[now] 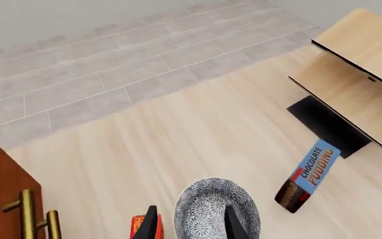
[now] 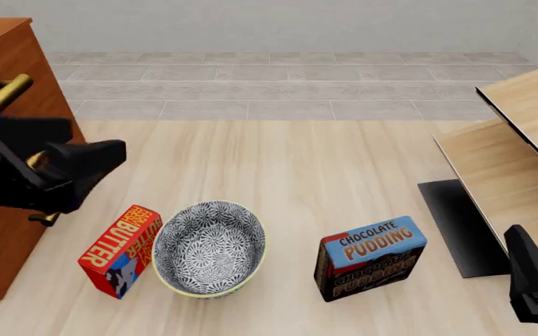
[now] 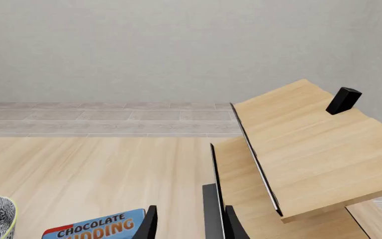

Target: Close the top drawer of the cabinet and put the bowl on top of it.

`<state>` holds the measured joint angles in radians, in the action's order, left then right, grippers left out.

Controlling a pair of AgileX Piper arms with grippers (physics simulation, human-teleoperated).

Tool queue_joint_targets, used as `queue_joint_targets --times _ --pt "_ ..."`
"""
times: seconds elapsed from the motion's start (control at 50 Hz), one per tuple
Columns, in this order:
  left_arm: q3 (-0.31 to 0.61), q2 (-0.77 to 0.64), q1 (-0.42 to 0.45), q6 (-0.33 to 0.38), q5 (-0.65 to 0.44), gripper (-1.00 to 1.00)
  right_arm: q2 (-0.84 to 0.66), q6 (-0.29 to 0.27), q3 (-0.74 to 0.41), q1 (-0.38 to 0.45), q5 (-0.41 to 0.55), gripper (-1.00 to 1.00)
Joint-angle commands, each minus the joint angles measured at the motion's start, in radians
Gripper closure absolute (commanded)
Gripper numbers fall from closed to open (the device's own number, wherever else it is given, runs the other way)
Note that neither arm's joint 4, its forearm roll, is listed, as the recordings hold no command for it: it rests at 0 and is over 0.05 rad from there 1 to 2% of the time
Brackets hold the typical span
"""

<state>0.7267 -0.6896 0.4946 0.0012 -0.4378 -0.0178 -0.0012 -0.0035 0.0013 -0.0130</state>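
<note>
The bowl (image 2: 209,248) sits on the tabletop (image 2: 307,168) below my left gripper (image 1: 189,224), whose jaws stand apart; my right gripper (image 3: 187,224) is open too.

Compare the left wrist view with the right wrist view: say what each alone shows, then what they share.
Left wrist only: the cabinet with its brass handles, a sliver of the butter box, the upper part of the bowl seen between the left gripper fingers, which stand apart.

Right wrist only: the grey wall, a small black block on the pale furniture, and the right gripper, fingers apart.

Both: the bowl, the pudding box, the pale furniture, the wooden table and grey tiles.
</note>
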Motion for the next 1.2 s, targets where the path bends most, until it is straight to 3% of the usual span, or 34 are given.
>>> queue_joint_targets --times 0.02,0.14,0.34,0.64,0.98,1.2 --pt "0.058 -0.033 0.078 0.057 -0.097 -1.00 0.004 0.000 0.000 -0.001 0.004 -1.00" --pt "0.080 -0.073 0.139 0.051 -0.122 -1.00 0.005 0.001 0.000 -0.001 0.004 -1.00" --pt "0.077 -0.101 0.145 0.070 -0.153 -1.00 0.004 0.000 0.000 0.000 0.003 -1.00" --pt "0.070 -0.172 0.258 -0.014 -0.160 -1.00 0.004 0.000 0.000 -0.001 0.004 -1.00" --pt "0.067 -0.216 0.298 -0.048 -0.125 -1.00 0.004 0.000 0.000 -0.001 0.004 -1.00" --pt "0.018 -0.252 0.305 -0.080 -0.082 -1.00 0.004 0.001 0.000 -0.001 0.004 -1.00"
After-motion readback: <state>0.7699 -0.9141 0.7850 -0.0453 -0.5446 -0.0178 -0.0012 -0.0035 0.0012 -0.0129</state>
